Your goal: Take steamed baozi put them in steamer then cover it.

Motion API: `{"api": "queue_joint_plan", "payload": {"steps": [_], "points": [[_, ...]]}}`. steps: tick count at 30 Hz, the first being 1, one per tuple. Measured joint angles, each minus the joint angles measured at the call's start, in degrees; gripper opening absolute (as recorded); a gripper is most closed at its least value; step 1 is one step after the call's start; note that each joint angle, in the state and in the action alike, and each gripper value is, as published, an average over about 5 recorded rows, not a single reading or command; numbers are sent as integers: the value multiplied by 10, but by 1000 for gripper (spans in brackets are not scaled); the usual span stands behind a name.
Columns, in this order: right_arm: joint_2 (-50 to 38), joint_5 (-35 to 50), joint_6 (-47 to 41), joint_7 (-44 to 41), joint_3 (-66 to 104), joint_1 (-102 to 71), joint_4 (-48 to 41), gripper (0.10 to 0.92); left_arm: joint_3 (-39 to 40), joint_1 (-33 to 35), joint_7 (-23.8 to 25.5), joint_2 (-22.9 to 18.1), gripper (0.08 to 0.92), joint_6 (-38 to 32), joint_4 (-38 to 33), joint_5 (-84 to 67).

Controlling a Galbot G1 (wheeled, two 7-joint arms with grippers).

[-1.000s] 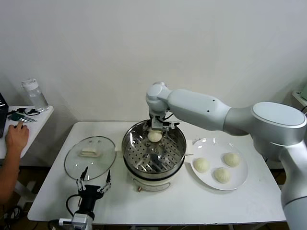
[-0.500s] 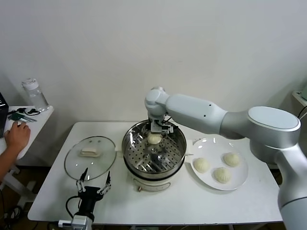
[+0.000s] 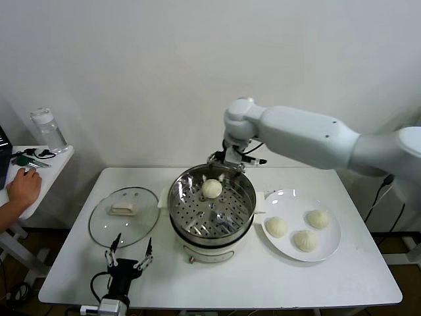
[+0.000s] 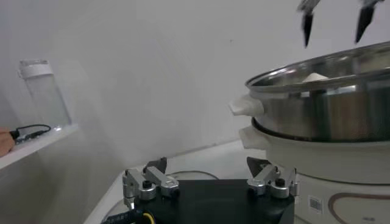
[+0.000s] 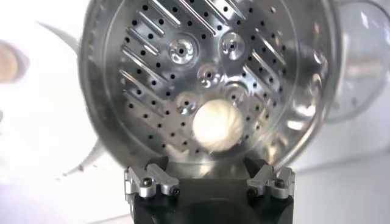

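The steamer [image 3: 176, 217] stands mid-table with one baozi [image 3: 212, 188] on its perforated tray, at the far side. My right gripper [image 3: 235, 160] is open and empty, raised above the steamer's far rim. The right wrist view looks down on that baozi [image 5: 216, 125] in the steamer [image 5: 152, 55]. Three more baozi [image 3: 275, 226] lie on a white plate [image 3: 332, 250] right of the steamer. The glass cover [image 3: 105, 220] lies flat on the table left of the steamer. My left gripper [image 3: 129, 253] is open and parked at the table's front left, facing the glass cover.
A side table at the far left holds a clear bottle [image 3: 47, 130] and keys. A person's hand [image 3: 23, 187] rests on it. The white wall stands close behind the table.
My right gripper has let go of the baozi, risen out of the steamer and moved back and to the right. The baozi stays on the tray. The left arm has not moved.
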Motion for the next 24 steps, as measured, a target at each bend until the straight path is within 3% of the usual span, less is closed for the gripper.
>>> {"api": "queue_joint_plan", "payload": {"steps": [9, 24], "points": [[-128, 110, -156, 3, -13, -17, 36, 823, 1, 9, 0, 0, 823, 0, -7, 0], [-192, 81, -224, -19, 127, -241, -5, 823, -7, 23, -1, -1, 823, -4, -12, 3]]}}
